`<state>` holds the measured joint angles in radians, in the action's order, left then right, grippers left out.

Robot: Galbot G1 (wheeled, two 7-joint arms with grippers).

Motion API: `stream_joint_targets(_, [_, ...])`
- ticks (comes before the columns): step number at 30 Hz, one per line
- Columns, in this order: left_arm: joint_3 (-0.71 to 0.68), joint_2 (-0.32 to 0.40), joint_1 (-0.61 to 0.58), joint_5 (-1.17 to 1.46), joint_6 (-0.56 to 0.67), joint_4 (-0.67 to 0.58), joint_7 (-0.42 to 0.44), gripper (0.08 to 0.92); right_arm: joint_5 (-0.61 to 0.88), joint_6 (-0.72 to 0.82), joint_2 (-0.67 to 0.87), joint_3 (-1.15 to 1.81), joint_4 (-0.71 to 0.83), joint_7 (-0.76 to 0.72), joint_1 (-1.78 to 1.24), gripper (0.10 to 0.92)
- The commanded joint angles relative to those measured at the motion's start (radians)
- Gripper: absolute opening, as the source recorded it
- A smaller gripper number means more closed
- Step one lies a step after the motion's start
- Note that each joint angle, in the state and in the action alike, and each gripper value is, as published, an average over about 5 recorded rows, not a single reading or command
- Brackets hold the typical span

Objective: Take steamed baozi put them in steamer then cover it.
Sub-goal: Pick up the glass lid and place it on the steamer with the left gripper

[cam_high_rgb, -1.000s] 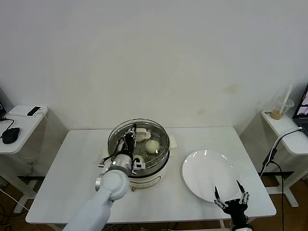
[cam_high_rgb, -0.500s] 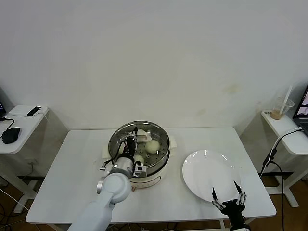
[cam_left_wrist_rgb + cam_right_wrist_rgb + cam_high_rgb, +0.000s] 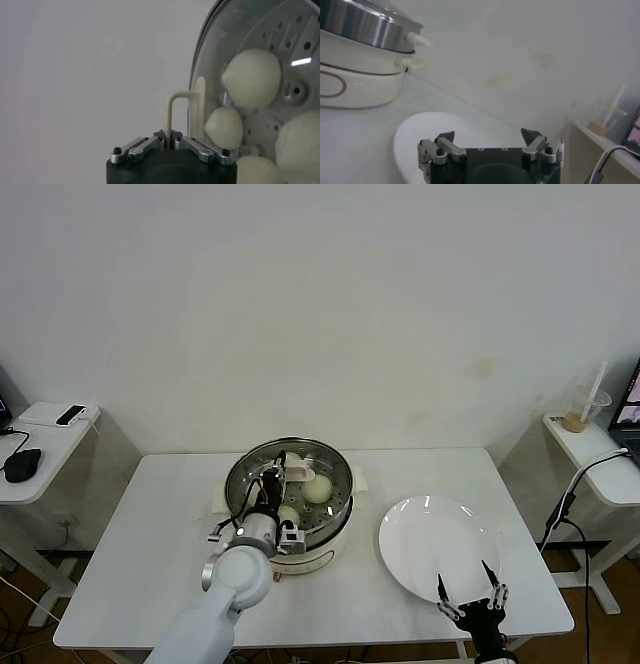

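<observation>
Cover (image 3: 287, 481): clear glass lid with a metal rim, lying on the steamer (image 3: 325, 529); its cream handle (image 3: 176, 112) stands upright between the left gripper's narrow-set jaws. Whether the jaws press on the handle or have just slackened off it cannot be told.

Steamed baozi (image 3: 251, 77): four cream buns on the perforated floor under the glass, seen through the lid in the left wrist view, two of them (image 3: 318, 489) plain in the head view.

Steamer: shiny basket on a cream pot base, mid-table, slightly toward the far edge.

Left gripper (image 3: 276, 475): over the lid's centre, arm reaching in from the near-left side.

Right gripper (image 3: 467, 596): idle, jaws wide apart, empty, low at the table's near edge beside the white plate (image 3: 440, 544).

Risks, as judged: if the lid's rim is not seated all round, letting go could leave it tilted or sliding; lifting away with a finger snagged on the handle would drag the lid off.

Room: straight above the lid is free. Table (image 3: 160, 534) is bare left of the pot; the plate lies well apart to the right. Pot base sits near the left arm's forearm, so a withdrawal should rise first.
</observation>
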<state>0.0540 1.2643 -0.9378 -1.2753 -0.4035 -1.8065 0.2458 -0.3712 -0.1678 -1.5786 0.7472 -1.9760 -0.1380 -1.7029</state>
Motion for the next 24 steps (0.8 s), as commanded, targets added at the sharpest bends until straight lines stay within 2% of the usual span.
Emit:
stream_joint_targets(1, [0.006,-0.002,-0.013,0.003,0.001,-0.034,-0.009,0.221,-0.002,0.001,0.000,-0.002,0.002,-0.001,0.001,0.823])
stream_joint_targets(9, [0.018,-0.053,-0.117,0.041,0.021,-0.158,-0.046,0.455,-0.003,0.000,0.000,0.002,0.007,0.000,-0.003,0.823])
stream_joint_targets(18, [0.067,-0.115,-0.290,0.187,0.109,-0.349,-0.161,0.715,0.009,-0.008,0.004,0.011,0.011,0.000,-0.008,0.823])
stream_joint_targets(21, [0.119,-0.124,-0.380,0.314,0.156,-0.409,-0.218,0.787,0.027,-0.011,0.011,0.010,0.014,0.000,-0.010,0.823])
stream_joint_targets(24, [0.217,-0.090,-0.478,0.598,0.254,-0.411,-0.340,0.817,0.057,-0.013,0.026,0.005,0.015,0.000,-0.015,0.823])
